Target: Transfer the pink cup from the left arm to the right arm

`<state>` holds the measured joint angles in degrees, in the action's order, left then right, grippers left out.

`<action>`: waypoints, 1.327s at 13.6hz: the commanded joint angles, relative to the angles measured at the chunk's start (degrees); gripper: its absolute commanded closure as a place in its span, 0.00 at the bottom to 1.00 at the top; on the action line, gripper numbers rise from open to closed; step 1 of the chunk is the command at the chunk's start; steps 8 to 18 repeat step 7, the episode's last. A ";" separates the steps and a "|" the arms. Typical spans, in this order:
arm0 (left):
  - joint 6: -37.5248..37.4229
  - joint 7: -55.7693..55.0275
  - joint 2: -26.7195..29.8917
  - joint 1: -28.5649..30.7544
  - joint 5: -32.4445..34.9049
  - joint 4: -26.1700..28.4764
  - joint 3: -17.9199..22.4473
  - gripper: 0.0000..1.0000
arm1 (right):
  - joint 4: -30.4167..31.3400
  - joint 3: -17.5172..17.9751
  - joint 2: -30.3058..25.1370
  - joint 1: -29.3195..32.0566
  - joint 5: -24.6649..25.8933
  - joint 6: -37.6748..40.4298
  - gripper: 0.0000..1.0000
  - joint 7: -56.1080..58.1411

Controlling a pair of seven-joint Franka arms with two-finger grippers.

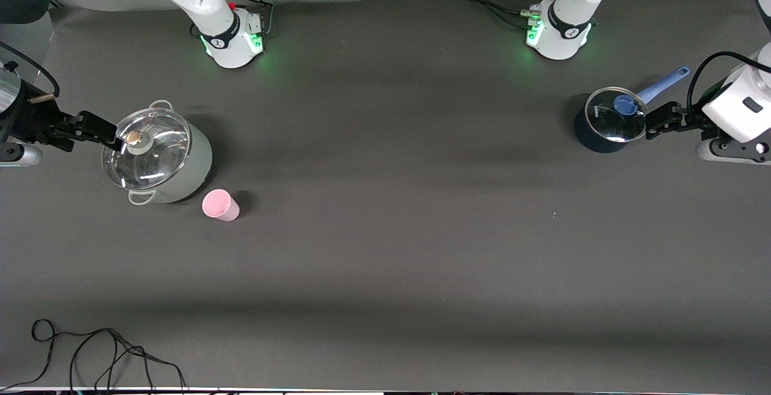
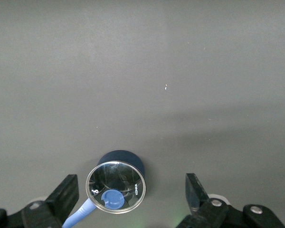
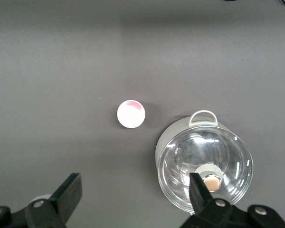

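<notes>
You'll find the pink cup (image 1: 220, 205) standing mouth-up, axis vertical, just beside the lidded grey pot (image 1: 158, 155) near the table's right-arm end. Left gripper (image 2: 133, 199), released, hangs over the lidded blue saucepan (image 1: 608, 121); right gripper (image 3: 133, 199), released, over the grey pot.

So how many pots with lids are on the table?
2. The pale-green metal pot with a glass lid sits beside the pink plastic cup; the dark-blue saucepan with a glass lid sits at the left arm's end.
</notes>
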<state>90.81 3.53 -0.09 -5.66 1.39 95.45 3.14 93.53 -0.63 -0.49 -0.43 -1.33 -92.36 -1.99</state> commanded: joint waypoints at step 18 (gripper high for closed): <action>-0.11 -3.62 0.97 -0.58 -0.51 0.17 0.64 0.00 | -0.63 0.63 0.31 0.51 1.07 -0.28 0.00 1.11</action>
